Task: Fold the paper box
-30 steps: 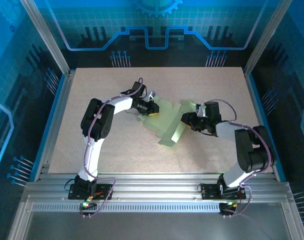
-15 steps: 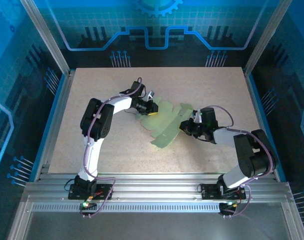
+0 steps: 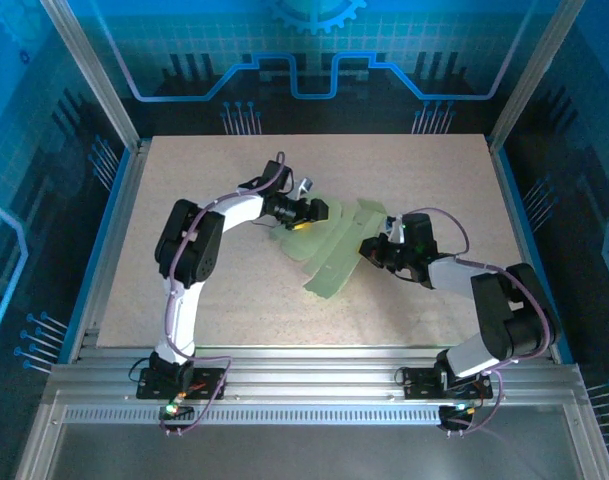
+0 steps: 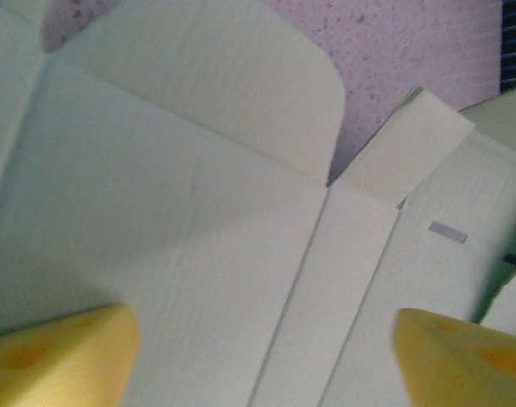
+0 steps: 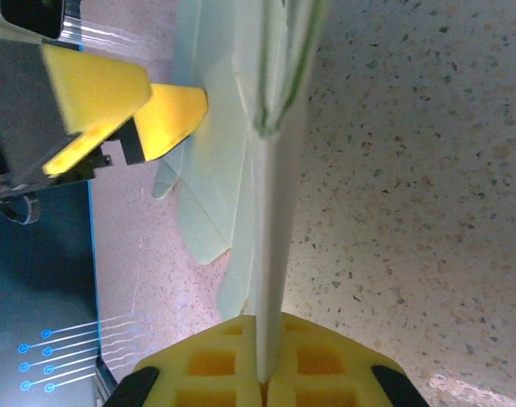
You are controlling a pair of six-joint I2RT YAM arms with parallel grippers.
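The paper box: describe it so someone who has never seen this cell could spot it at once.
Look at the middle of the speckled beige table, between the left gripper and the right gripper. The paper box is the cut-out sheet spread there, one edge pinched by the right gripper. Nothing else on the table is pale green card with rounded flaps and tabs.

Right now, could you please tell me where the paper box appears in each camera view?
Top external: the paper box lies near the picture's centre.
Left wrist: its pale card spreads across most of the picture, with a rounded flap at the top.
Right wrist: it is seen edge-on, rising from bottom centre to the top.
Shared landmark: the speckled table, visible beside the card in all three views.
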